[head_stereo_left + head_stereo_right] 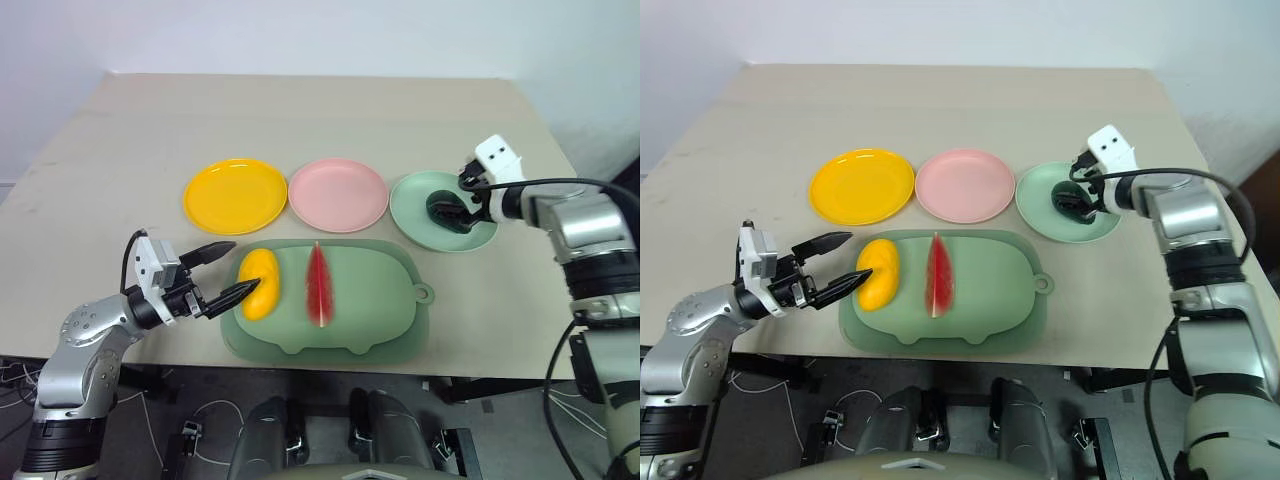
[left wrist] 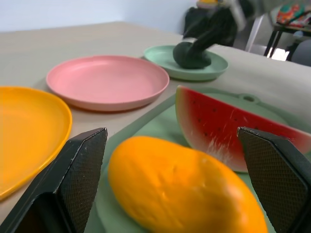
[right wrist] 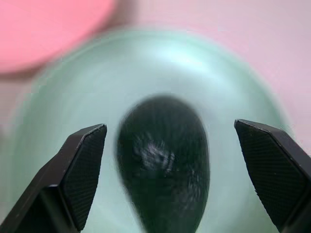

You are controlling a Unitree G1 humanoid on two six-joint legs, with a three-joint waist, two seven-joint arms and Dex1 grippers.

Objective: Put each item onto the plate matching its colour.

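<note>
A beige worktop (image 1: 300, 110) spans most of the frame. Directly on it, across the middle, three round plates sit in a row: a yellow plate (image 1: 235, 195) at left, a pink plate (image 1: 338, 194) at centre just beside it, and a green plate (image 1: 415, 215) at right, close to the pink one. Below them, at lower centre near the front edge, lies a pale green tray (image 1: 370, 300), its tab pointing right.

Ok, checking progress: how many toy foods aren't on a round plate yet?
2. The mango and the watermelon wedge lie side by side on the tray. The avocado is on the green plate.
</note>
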